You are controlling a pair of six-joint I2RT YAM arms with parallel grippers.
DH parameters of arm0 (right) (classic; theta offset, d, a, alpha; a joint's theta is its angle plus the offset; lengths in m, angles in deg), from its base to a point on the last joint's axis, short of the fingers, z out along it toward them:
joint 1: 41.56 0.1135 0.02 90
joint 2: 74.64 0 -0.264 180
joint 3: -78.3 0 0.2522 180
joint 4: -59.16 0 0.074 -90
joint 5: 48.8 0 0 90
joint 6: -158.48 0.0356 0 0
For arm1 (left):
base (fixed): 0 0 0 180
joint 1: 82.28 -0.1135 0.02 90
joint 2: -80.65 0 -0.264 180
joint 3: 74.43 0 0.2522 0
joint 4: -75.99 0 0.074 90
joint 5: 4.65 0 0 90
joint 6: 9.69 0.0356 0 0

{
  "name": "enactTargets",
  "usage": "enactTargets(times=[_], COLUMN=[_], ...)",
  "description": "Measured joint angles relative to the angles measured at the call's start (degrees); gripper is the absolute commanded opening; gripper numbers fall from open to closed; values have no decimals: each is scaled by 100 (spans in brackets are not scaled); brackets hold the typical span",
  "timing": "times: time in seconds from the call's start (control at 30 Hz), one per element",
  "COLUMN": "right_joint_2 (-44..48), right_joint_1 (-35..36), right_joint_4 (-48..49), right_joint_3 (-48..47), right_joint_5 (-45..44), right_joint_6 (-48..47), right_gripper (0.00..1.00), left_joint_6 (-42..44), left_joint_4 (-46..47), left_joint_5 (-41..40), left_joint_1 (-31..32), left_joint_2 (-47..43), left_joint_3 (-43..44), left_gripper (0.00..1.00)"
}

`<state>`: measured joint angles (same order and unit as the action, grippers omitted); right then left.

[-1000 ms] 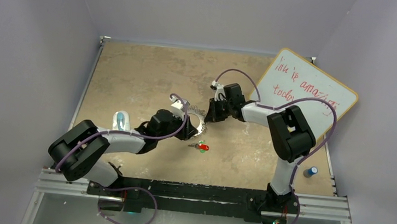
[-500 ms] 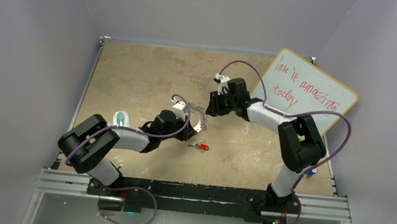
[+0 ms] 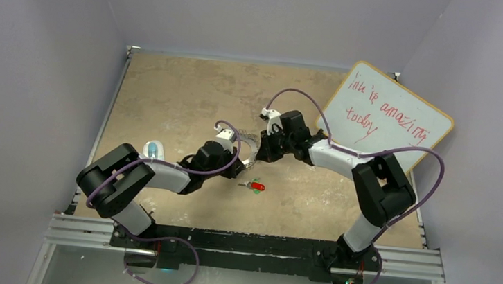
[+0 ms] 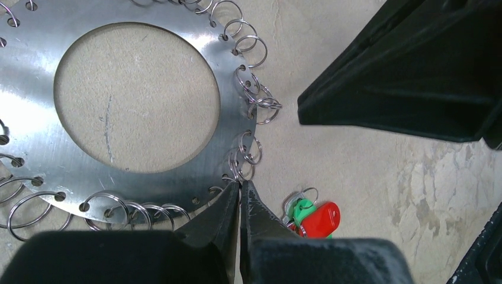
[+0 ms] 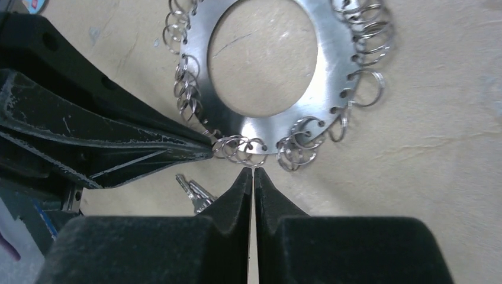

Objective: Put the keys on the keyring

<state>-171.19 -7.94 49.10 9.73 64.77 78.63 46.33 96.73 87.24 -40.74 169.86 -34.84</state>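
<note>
The keyring (image 3: 251, 147) lies flat mid-table, a silvery disc (image 4: 35, 136) fringed with small loops. My left gripper (image 3: 237, 166) is shut at its near rim, tips (image 4: 240, 184) pinched on one small loop. The right gripper (image 3: 262, 150) sits at the ring's right side and is shut with nothing between its tips (image 5: 253, 171), just short of the loops (image 5: 240, 149). The keys (image 3: 256, 185) lie together on the table near the ring. Their red head (image 4: 322, 218) and green head (image 4: 303, 208) show beside my left fingers, and their blades (image 5: 192, 190) beside my right ones.
A whiteboard (image 3: 390, 117) with red writing leans at the back right. A small blue-capped item (image 3: 393, 217) lies by the right table edge. A clear bluish object (image 3: 153, 151) rests beside the left arm. Walls close in the table on three sides.
The left gripper has closed at the ring's rim. The right gripper drew back from the ring, opened, then came back to its edge and shut. The keys have not moved.
</note>
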Motion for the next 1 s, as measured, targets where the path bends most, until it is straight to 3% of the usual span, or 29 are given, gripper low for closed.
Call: enactTargets(times=[0.43,0.7,1.0], right_joint_2=[-70,-369,-562], right_joint_1=[551,730,1075], right_joint_4=[28,68,157], right_joint_3=[-4,-98,-101], right_joint_5=[-20,-181,-739], right_joint_6=[-184,-181,-223], right_gripper=[0,0,25], left_joint_6=[13,61,63], left_joint_4=[-363,-584,-660], left_joint_5=[-402,-662,-940], left_joint_1=[17,17,17], left_joint_2=[-232,-693,-1169], left_joint_3=[0,-50,-225], left_gripper=[0,13,18])
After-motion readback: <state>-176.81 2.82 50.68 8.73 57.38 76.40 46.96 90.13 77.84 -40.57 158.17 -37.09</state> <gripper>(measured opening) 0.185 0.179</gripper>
